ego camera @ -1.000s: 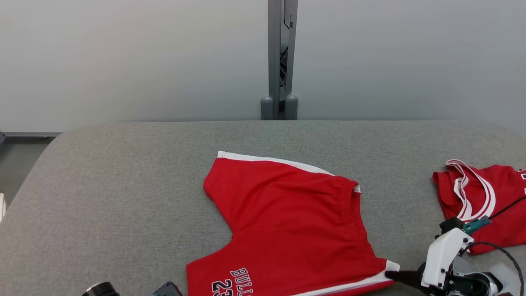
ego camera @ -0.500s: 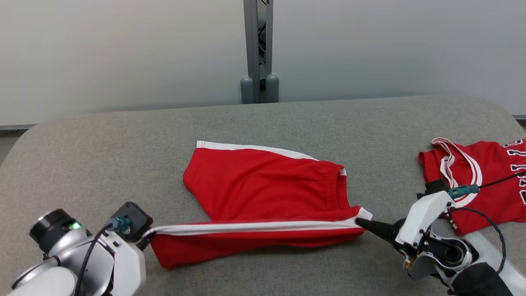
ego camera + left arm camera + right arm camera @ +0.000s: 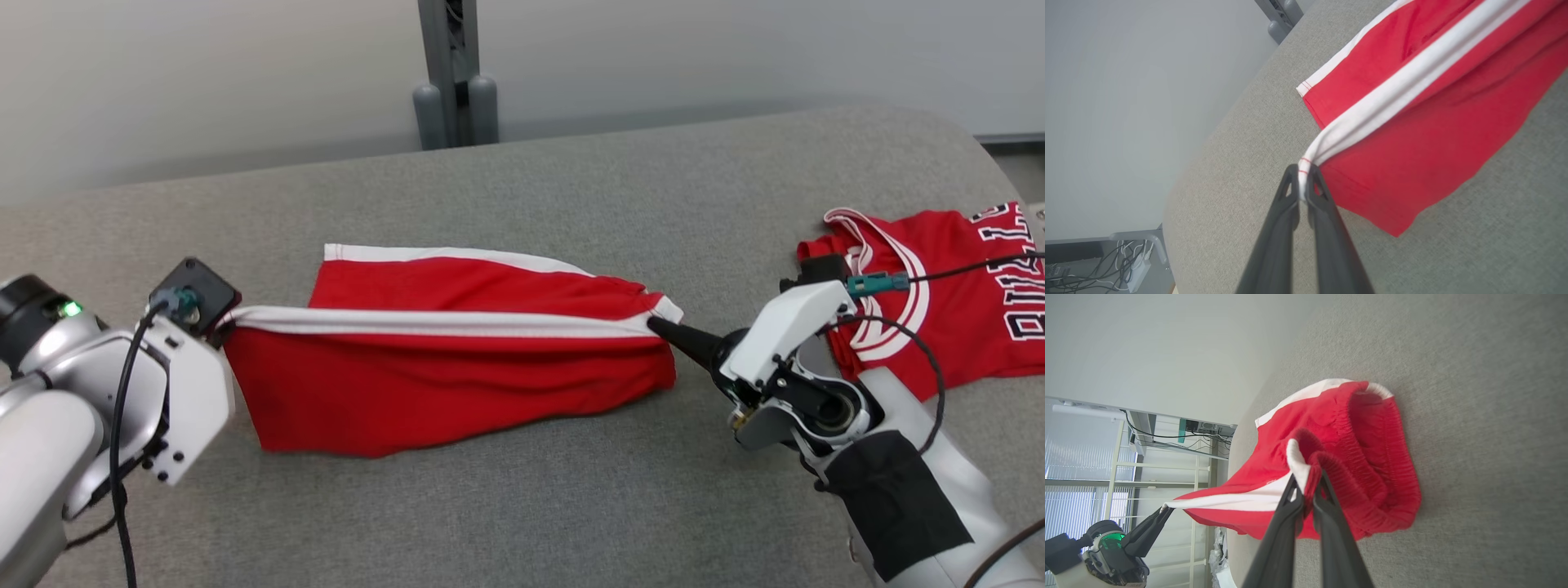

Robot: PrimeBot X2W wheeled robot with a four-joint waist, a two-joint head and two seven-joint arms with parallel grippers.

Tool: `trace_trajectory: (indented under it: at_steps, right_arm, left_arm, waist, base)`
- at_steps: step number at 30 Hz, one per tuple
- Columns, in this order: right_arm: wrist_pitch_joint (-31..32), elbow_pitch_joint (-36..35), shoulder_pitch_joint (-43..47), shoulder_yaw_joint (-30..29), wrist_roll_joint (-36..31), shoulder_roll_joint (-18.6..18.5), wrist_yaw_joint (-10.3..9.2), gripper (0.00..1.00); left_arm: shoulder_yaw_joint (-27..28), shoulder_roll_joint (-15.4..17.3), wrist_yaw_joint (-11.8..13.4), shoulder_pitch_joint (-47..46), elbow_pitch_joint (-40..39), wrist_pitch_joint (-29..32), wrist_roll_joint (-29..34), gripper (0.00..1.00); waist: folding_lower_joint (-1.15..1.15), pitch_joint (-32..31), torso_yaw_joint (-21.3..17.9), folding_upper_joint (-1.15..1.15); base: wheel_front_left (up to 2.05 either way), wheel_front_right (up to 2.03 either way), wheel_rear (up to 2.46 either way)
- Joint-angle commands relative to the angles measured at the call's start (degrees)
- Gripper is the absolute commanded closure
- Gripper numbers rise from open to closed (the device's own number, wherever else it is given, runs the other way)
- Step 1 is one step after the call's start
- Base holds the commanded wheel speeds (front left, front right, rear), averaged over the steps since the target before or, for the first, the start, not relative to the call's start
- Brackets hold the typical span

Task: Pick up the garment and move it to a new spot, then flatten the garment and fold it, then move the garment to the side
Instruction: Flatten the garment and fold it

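The garment, red shorts (image 3: 457,384) with a white side stripe, lies on the grey table (image 3: 531,506), its near half lifted and stretched taut between both grippers. My left gripper (image 3: 224,321) is shut on the hem end of the stripe; in the left wrist view its fingertips (image 3: 1302,183) pinch the white corner of the shorts (image 3: 1412,134). My right gripper (image 3: 657,325) is shut on the waistband end; the right wrist view shows it (image 3: 1306,486) clamped on the elastic waistband of the shorts (image 3: 1372,457). The raised half hangs over the lower half on the table.
A second red garment, a jersey (image 3: 963,302) with white trim and lettering, lies at the right, just behind my right wrist. A grey post (image 3: 453,73) stands behind the table's far edge. The table's rounded right corner (image 3: 971,139) is near the jersey.
The shorts lay flat a second ago. Both grippers have lifted the near striped edge and carried it toward the far edge, doubling the shorts over. The head camera has also shifted.
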Motion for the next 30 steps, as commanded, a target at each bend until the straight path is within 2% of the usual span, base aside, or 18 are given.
trace_trajectory:
  at_steps: [1, 8, 13, 20, 30]
  right_arm:
    - [-0.8, 0.8, -1.5, -0.6, -0.9, 0.3, 0.01, 1.0]
    - [-3.4, 3.3, -5.6, -2.3, -0.6, 1.7, 0.01, 1.0]
    - [-4.7, 3.1, -7.0, -0.8, 3.3, 1.7, 0.01, 1.0]
    - [-8.6, 2.9, -9.8, 7.5, 12.2, 1.8, 0.01, 1.0]
    - [-14.2, 5.7, -14.5, 17.3, 21.2, 1.8, 0.02, 1.0]
  left_arm:
    - [0.2, -0.6, -0.6, -2.4, 2.3, -0.2, 1.1, 1.0]
    - [-0.5, -3.6, -2.3, -8.4, 10.0, -1.7, 3.3, 1.0]
    - [-0.9, -5.5, -3.0, -11.8, 14.5, -3.3, 5.0, 1.0]
    - [-1.3, -8.6, -3.8, -16.7, 23.3, -6.9, 6.2, 1.0]
    - [-2.5, -12.2, -4.7, -20.6, 31.9, -10.5, 6.8, 1.0]
  waist:
    - [0.0, 2.0, -1.3, 0.0]
    - [0.0, 5.6, -3.0, 0.0]
    - [0.0, 7.5, -3.8, 0.0]
    - [0.0, 10.5, -5.4, 0.0]
    - [0.0, 13.5, -6.1, 0.0]
  base:
    - [0.0, 0.0, 0.0]
    - [0.0, 0.0, 0.0]
    - [0.0, 0.0, 0.0]
    - [0.0, 0.0, 0.0]
    - [0.0, 0.0, 0.0]
